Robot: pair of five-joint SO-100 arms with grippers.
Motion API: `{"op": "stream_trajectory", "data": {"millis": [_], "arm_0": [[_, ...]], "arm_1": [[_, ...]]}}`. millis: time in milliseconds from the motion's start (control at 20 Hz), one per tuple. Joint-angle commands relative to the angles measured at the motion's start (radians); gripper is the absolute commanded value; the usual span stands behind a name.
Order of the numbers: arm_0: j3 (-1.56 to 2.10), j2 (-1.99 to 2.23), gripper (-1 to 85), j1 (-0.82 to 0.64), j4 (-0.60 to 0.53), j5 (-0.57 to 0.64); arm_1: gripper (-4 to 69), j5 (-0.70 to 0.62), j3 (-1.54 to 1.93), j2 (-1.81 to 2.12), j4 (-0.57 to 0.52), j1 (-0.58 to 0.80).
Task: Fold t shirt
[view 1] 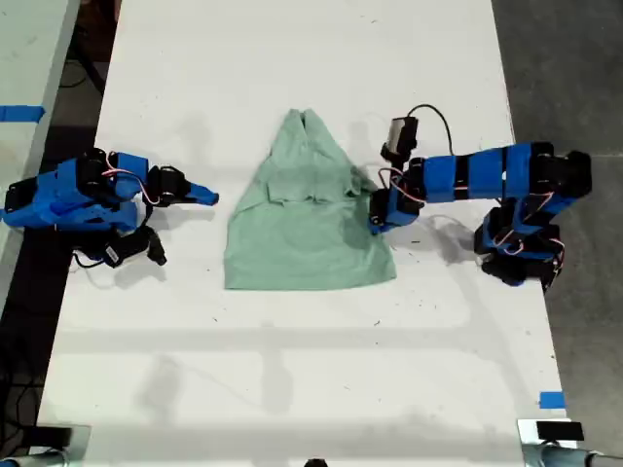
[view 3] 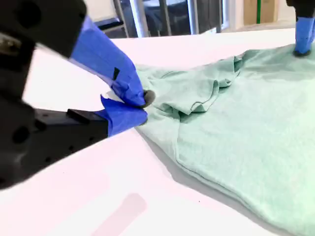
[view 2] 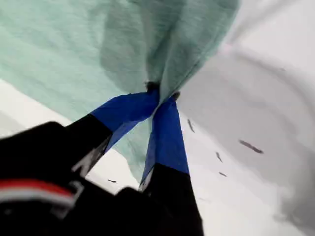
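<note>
White tabletop (view 1: 292,389) fills the exterior view, and on it you have one t shirt (view 1: 307,229), pale mint green, lying between two blue arms.

My first gripper (view 2: 162,96) is pinched closed on a bunched edge of the t shirt, with the cloth rising straight from its fingertips; in the exterior view this is the arm (view 1: 467,180) reaching in from that view's right, its tips at the garment's side edge. My second gripper (view 3: 142,105) has its jaws nearly together with nothing between them that you can make out; the t shirt lies just ahead of its tips, close but apparently not gripped.

You look partway through. The upper part is already gathered in to a tapered point with the sleeves (view 1: 302,195) turned inward, while the lower body still lies as one flat open panel. Judging from that, the side in my first gripper has yet to be carried across, and a final fold along the length is still to come.

Count: one shirt, two arms, two blue tape marks at the table's edges.
</note>
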Motion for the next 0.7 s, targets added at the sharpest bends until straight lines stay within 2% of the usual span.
{"op": "stream_trajectory", "data": {"millis": [0,200,300,450,600,650], "arm_0": [[0.006,0.008,-0.1,0.002,0.0,-0.014],[0.006,0.008,-0.1,0.002,0.0,-0.014],[0.006,0.008,-0.1,0.002,0.0,-0.014],[0.006,0.008,-0.1,0.002,0.0,-0.014],[0.006,0.008,-0.1,0.003,0.0,-0.014],[0.006,0.008,-0.1,0.003,0.0,-0.014]], "arm_1": [[-1.8,-0.112,-0.141,0.044,-0.121,-0.044],[-1.8,-0.146,-0.144,0.023,-0.35,-0.072],[-1.8,-0.15,-0.169,-0.044,-0.419,-0.08],[-1.8,-0.15,-0.295,-0.225,-0.411,-0.084],[-1.9,-0.149,-0.471,-0.416,-0.347,-0.098],[2.4,-0.143,-0.54,-0.463,-0.301,-0.103]]}}
